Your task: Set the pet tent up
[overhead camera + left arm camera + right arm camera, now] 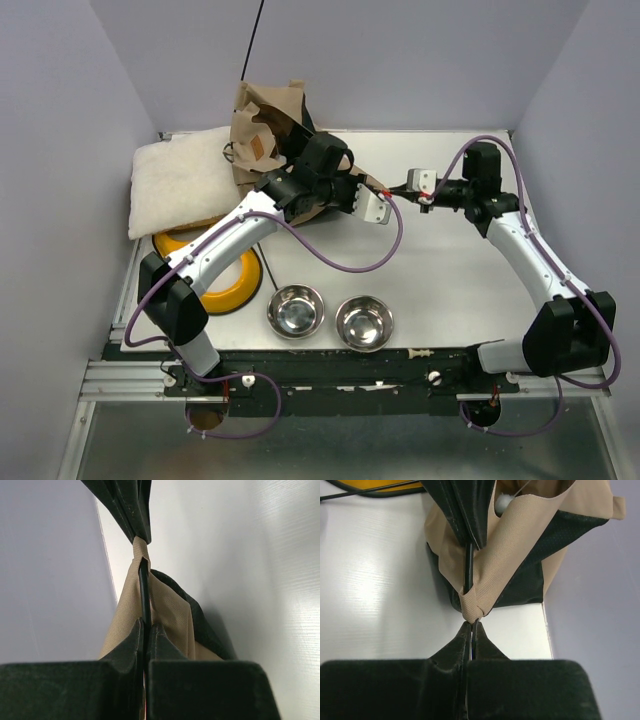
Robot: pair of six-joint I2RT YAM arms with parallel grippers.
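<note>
The pet tent point(262, 125) is a slack heap of tan and black fabric at the back of the table, with one thin black pole point(255, 40) sticking up from it. My left gripper point(145, 627) is shut on a black pole point(145, 590) that runs into a tan fabric sleeve point(170, 610). From the opposite side, my right gripper point(471, 625) is shut on the end of the tan fabric sleeve point(472, 607). Each wrist view shows the other gripper's fingers at its top. A white pompom point(504, 501) shows behind. In the top view, the left gripper point(385, 200) and right gripper point(408, 190) meet nose to nose.
A cream fluffy cushion point(180, 180) lies at the back left, overlapping a yellow ring-shaped item point(235, 285). Two steel bowls point(296, 310) point(364, 322) stand near the front edge. Grey walls enclose the table on three sides.
</note>
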